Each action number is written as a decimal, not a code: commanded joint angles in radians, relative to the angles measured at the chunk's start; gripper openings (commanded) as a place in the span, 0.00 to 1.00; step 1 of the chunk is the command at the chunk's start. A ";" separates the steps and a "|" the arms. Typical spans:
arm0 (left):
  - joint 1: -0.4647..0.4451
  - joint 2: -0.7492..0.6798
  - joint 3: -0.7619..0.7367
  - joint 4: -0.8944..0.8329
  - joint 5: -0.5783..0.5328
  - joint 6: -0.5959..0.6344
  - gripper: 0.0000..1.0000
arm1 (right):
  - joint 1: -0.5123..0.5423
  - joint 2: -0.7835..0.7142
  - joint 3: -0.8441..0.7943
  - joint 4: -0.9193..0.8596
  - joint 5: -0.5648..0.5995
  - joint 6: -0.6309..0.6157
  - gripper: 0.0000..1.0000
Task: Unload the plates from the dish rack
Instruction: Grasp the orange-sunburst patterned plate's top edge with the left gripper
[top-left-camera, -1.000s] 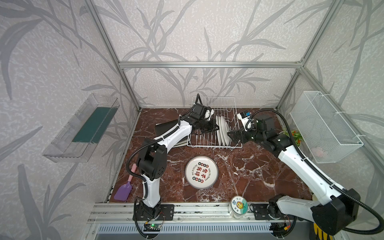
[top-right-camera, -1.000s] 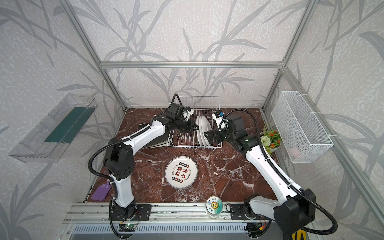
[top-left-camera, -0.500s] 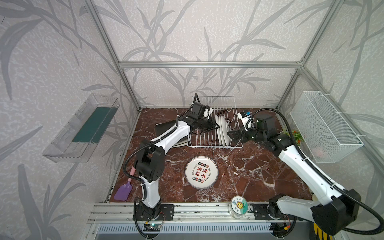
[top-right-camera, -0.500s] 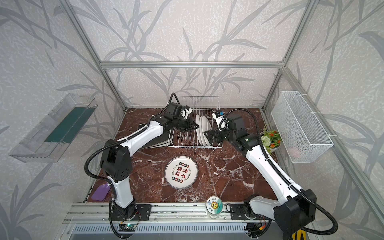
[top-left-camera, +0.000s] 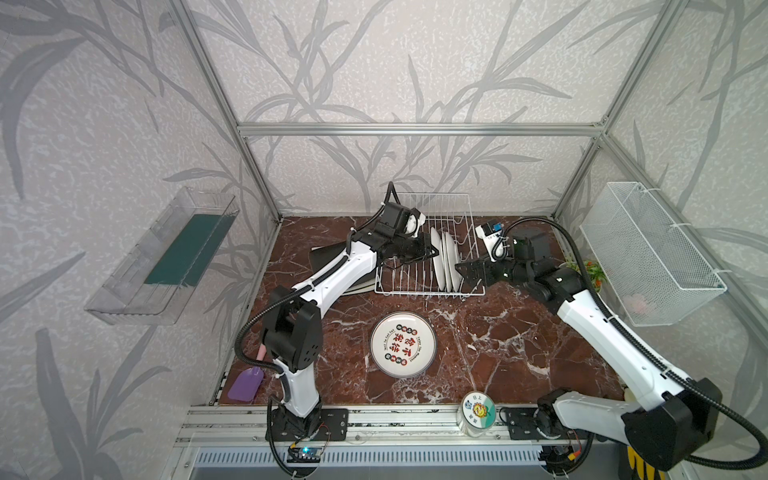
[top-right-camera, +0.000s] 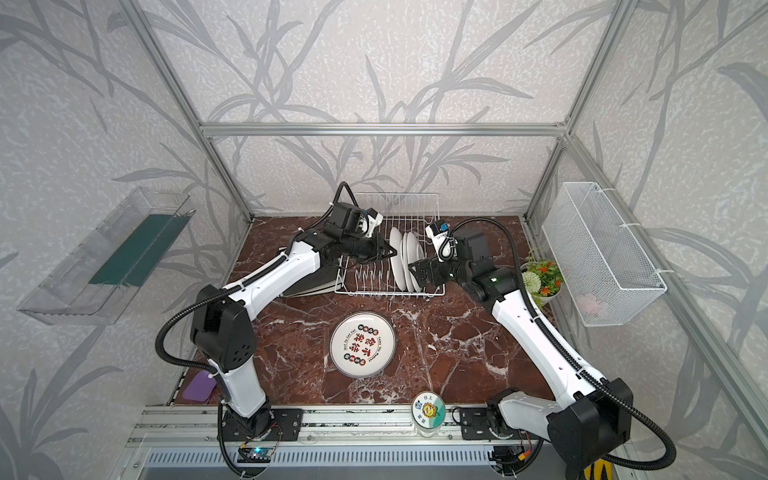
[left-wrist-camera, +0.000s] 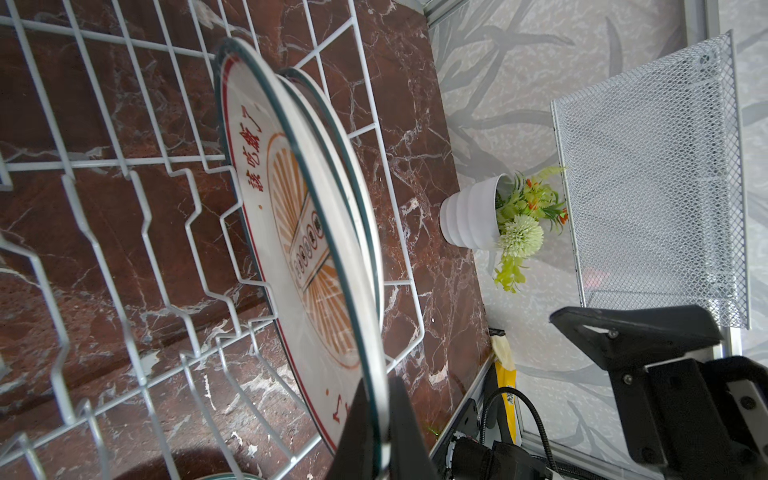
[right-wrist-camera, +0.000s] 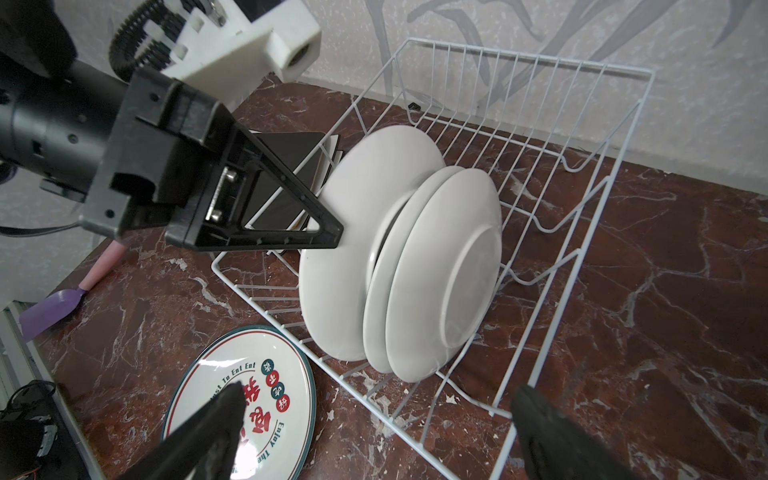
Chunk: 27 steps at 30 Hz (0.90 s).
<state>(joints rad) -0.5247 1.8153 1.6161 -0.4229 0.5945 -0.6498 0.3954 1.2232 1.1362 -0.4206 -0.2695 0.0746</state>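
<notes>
White wire dish rack (top-left-camera: 415, 293) sits at the back of the marble table (top-left-camera: 498, 353), three round plates on edge in its slots. On the leftmost plate (right-wrist-camera: 340, 291), the left gripper (top-left-camera: 432, 251) pinches the rim between its fingers. Just beside the rack's front right corner, the right gripper (top-left-camera: 465, 274) hangs with fingers spread wide, holding nothing. A red-lettered plate (top-left-camera: 403, 344) lies flat out front; square plates (top-left-camera: 326, 259) are stacked to the rack's left.

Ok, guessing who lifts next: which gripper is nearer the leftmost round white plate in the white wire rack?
Left. Left gripper is shut on that plate; right gripper hangs open beyond the other two plates.
</notes>
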 joint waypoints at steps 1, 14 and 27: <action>0.004 -0.066 0.045 -0.019 -0.041 0.017 0.00 | -0.003 -0.019 0.043 -0.020 0.002 0.004 0.99; 0.005 -0.126 0.051 -0.041 -0.095 0.041 0.00 | -0.003 -0.027 0.064 -0.044 0.022 0.059 0.99; 0.005 -0.175 0.055 -0.074 -0.148 0.082 0.00 | -0.006 -0.059 0.040 -0.029 0.061 0.043 0.99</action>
<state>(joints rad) -0.5247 1.7115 1.6226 -0.4957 0.5095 -0.6041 0.3943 1.1900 1.1652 -0.4503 -0.2245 0.1234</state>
